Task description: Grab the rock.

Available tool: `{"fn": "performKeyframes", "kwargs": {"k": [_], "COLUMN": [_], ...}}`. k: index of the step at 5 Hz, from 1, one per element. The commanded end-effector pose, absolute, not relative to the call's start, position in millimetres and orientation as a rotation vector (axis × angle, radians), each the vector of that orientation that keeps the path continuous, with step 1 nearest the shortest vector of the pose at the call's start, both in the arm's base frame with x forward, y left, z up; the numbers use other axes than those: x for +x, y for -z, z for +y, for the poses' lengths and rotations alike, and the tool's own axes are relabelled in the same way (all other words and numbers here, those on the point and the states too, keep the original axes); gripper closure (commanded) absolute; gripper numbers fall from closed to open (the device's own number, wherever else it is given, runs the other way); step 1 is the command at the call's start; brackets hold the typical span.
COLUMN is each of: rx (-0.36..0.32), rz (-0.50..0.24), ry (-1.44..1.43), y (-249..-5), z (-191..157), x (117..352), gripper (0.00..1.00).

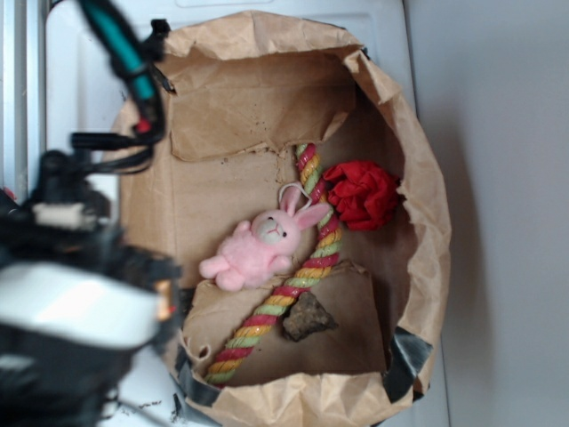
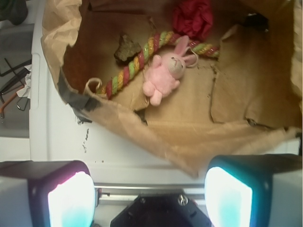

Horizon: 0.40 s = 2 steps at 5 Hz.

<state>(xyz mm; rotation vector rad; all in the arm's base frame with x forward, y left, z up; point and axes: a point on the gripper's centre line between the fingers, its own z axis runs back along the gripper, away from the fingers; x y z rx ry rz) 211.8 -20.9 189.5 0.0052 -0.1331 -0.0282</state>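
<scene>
The rock (image 1: 308,317) is a small dark, jagged lump lying on the floor of a torn brown paper bag (image 1: 427,205), right beside a striped rope toy (image 1: 293,294). The wrist view shows the rock (image 2: 127,47) at the upper left, far from my fingers. My gripper (image 2: 150,191) is open, its two pale pads wide apart with nothing between them. It hovers over the white surface outside the bag's rim. In the exterior view my arm (image 1: 71,302) is a blurred mass at the lower left, outside the bag.
A pink plush bunny (image 2: 163,73) lies against the rope (image 2: 135,64). A red fabric ball (image 2: 193,18) sits beyond them. The bag's crumpled wall (image 2: 156,125) stands between my gripper and the rock, with black tape (image 2: 75,99) on its corner. Dark tools (image 2: 14,85) lie off the left.
</scene>
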Motion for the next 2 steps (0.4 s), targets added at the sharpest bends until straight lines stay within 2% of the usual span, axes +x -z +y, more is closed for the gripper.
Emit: {"fn": "performKeyframes", "kwargs": {"k": [1, 2], "rx": [-0.002, -0.036], "rz": [-0.175, -0.185], "ry": [0.084, 0.128], "y": [-191, -188], "z": [-13, -10], "x": [249, 266], "gripper": [0.0, 0.0]}}
